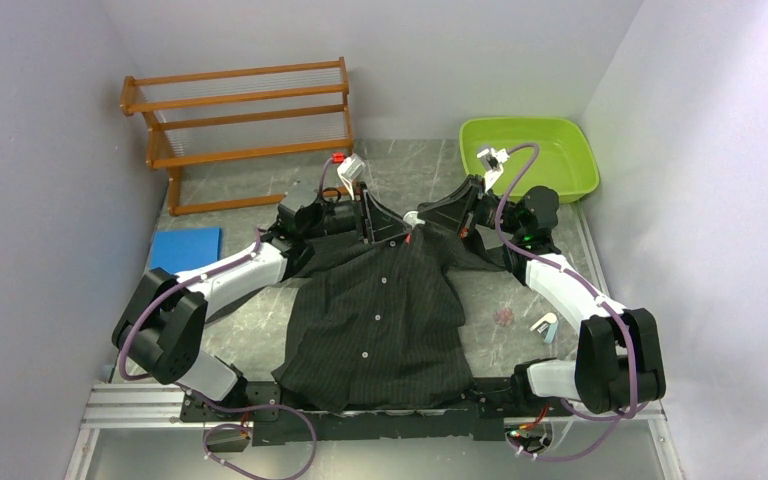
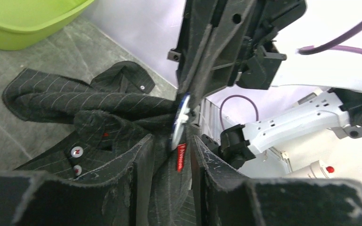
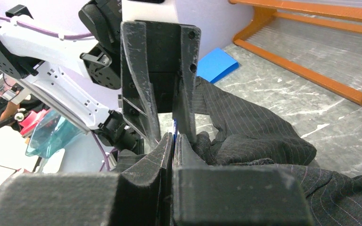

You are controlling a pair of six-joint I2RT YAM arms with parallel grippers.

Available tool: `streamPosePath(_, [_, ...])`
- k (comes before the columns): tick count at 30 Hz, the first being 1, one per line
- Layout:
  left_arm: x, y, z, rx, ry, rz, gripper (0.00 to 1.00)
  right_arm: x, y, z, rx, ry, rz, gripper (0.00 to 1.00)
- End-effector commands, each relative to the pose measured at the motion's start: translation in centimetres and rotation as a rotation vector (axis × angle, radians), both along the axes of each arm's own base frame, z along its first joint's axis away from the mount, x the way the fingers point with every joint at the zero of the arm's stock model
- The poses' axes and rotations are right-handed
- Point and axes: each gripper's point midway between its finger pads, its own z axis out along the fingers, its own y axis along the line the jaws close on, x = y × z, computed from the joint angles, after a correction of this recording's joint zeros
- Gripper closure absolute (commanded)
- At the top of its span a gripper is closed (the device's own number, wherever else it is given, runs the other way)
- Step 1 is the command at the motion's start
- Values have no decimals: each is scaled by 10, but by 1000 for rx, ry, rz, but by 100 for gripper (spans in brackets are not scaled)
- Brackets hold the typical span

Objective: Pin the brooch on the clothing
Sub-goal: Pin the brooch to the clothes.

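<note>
The clothing [image 1: 380, 310], a black pinstriped shirt, lies flat on the table with its collar at the far end. Both grippers meet at that collar. My left gripper [image 1: 397, 232] stands with its fingers parted, and a raised fold of the collar with a red tag [image 2: 181, 156] sits between them [image 2: 170, 141]. My right gripper [image 1: 422, 216] comes in from the opposite side, shut on the brooch [image 2: 181, 117], a small round blue and silver disc seen edge-on just above the fold. In the right wrist view only the brooch's thin blue edge [image 3: 175, 128] shows between the closed fingertips [image 3: 173, 137].
A wooden rack [image 1: 245, 120] stands at the back left and a green basin [image 1: 530, 155] at the back right. A blue pad [image 1: 185, 248] lies left of the shirt. A small pink item [image 1: 504, 316] and a white piece [image 1: 545, 325] lie to its right.
</note>
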Motion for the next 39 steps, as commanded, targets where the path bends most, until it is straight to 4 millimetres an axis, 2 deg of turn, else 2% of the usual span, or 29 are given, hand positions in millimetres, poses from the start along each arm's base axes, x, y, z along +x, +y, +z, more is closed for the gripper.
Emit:
streamPosePath(1, [10,5,10,24,-59,80,61,-8,0,19,24,-89,24,100])
streamPosePath(7, [11,4,9,24,-56,73,62,-9,0,20,21,-93,25,100])
streamPosePath(17, [-4,2,31,-75,-113,-6,62,-8,1,18,19,-82,27,100])
streamPosePath(26, [-6,1,27,-69,-108,-21,81,-7,0,21,24,-89,20,100])
streamPosePath(28, [-6,1,26,-68,-104,-25,81,-8,0,21,26,-88,20,100])
streamPosePath(32, [-4,0,20,-55,-89,-20,66,-8,1,23,32,-91,25,100])
streamPosePath(35, [-4,0,17,-53,-84,-18,67,-9,1,24,37,-92,29,100])
streamPosePath(39, [-4,-2,12,-60,-76,-26,72,-9,1,25,39,-93,31,100])
